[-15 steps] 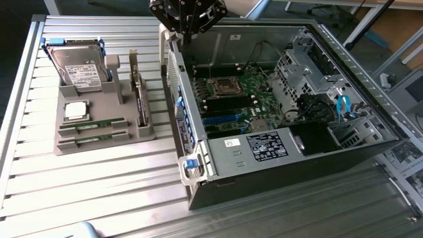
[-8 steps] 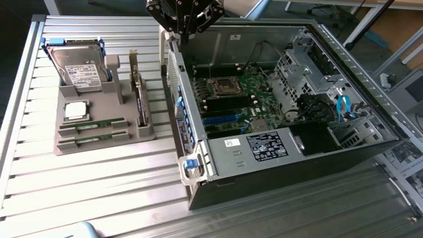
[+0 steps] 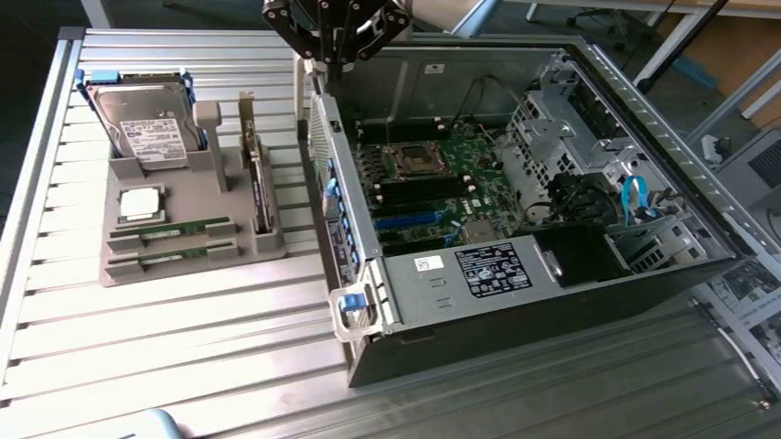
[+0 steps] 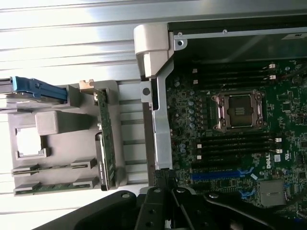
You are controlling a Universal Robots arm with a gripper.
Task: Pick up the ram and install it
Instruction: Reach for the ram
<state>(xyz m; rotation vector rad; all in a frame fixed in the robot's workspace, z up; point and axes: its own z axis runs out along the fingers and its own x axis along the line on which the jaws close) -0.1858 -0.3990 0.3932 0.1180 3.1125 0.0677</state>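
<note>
hovering shut, empty gripper (image 3: 332, 57) near "dell" motherboard (image 4: 288, 124); ram (image 3: 171, 229) in tray (image 3: 201, 203).

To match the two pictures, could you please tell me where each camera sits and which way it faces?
Exterior view: high off the arm, looking down on table, parts holder, open computer case; black wrist head shows.
Wrist view: on the wrist, facing down at holder and motherboard; the head shows.
Shared: holder, both ram sticks, empty processor socket.
</note>
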